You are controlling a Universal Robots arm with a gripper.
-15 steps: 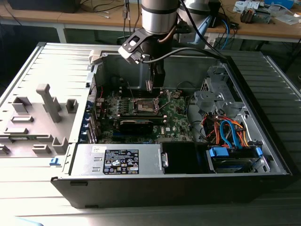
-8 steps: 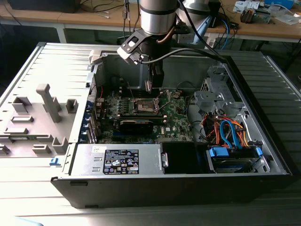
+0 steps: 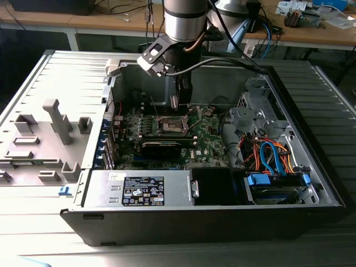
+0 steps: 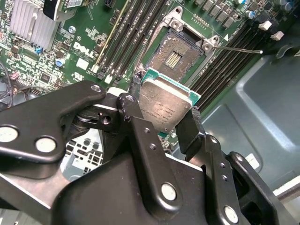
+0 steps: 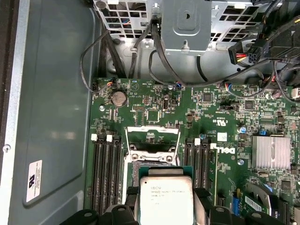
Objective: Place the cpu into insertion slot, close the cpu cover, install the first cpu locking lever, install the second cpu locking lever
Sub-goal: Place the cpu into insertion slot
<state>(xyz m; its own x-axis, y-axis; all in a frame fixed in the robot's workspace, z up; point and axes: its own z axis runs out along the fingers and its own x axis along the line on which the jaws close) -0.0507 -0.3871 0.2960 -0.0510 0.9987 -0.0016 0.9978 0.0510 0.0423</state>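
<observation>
exterior view: the arm reaches down into an open computer case (image 3: 317, 150) lying on its side. the gripper (image 3: 176, 103) hangs just above the green circuit board (image 3: 208, 139), close over the insertion slot (image 3: 171, 125). a grey power supply (image 3: 142, 189) sits along the case's near wall. a drive with a blue bracket (image 3: 275, 186) sits at the exterior view's right. jaw width cannot be judged from this view.

second wrist view: the gripper (image 4: 164, 117) is closed on the cpu (image 4: 165, 104). one black finger (image 4: 135, 115) presses one edge and the other presses the opposite edge. the cpu's silver-grey top faces the camera, and it is tilted and clear of the board. the insertion slot (image 4: 176, 52) lies beyond it, uncovered, with its contact field exposed and no chip seated. a thin wire lever (image 4: 239, 49) stands out beside the slot. dark memory sockets (image 4: 140, 33) run on both sides.

first wrist view: the cpu (image 5: 166, 199) is clamped in the gripper (image 5: 166, 208) and overlaps the near edge of the insertion slot (image 5: 152, 158). the cpu cover (image 5: 152, 132) is swung back at the slot's far edge. a finned heatsink (image 5: 271, 152) sits well apart on the board.
</observation>
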